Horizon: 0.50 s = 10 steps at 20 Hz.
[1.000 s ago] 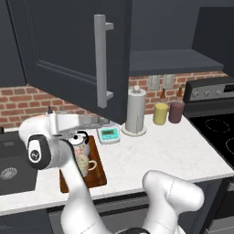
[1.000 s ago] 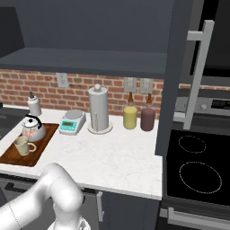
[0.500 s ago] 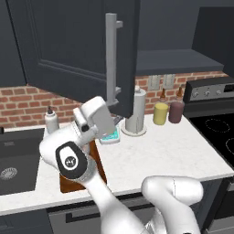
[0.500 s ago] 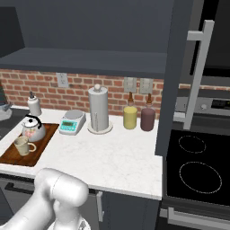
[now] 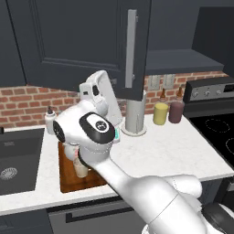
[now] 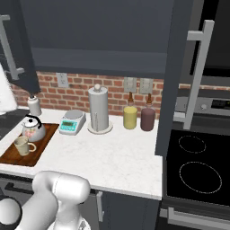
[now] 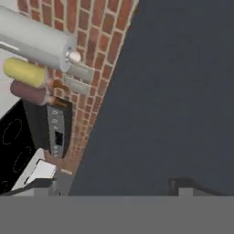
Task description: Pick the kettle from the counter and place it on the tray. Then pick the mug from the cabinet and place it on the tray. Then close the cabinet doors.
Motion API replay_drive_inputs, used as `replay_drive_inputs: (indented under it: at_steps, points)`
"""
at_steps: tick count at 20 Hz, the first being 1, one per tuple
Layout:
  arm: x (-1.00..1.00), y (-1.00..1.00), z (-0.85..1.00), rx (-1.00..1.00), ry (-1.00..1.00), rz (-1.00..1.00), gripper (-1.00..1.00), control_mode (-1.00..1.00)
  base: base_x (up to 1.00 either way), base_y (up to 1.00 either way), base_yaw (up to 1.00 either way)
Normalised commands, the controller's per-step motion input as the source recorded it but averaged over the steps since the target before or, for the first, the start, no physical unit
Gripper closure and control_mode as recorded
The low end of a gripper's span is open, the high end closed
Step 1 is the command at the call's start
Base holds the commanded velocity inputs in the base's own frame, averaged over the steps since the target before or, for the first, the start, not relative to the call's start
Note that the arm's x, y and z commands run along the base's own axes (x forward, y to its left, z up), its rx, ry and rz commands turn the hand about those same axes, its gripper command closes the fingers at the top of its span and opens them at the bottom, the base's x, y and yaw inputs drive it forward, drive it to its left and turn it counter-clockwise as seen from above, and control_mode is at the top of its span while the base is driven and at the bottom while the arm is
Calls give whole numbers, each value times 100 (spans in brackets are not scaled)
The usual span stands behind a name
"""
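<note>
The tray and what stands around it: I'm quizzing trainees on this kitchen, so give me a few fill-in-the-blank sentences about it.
1. The kettle and the mug both stand on the ____.
2. On the tray, the mug stands nearer the counter's front edge than the ____.
3. The paper-towel cylinder stands between the white kitchen scale and the ____ canister.

Missing words: tray; kettle; yellow
</note>
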Motion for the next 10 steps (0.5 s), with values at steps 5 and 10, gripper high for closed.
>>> replay_drive_inputs:
  at_steps: [5, 10]
  points:
    - [93, -8, 0, -11, 83, 26, -100, -100, 0, 0, 0]
    - [76, -5, 0, -18, 79, 27, -100, -100, 0, 0, 0]
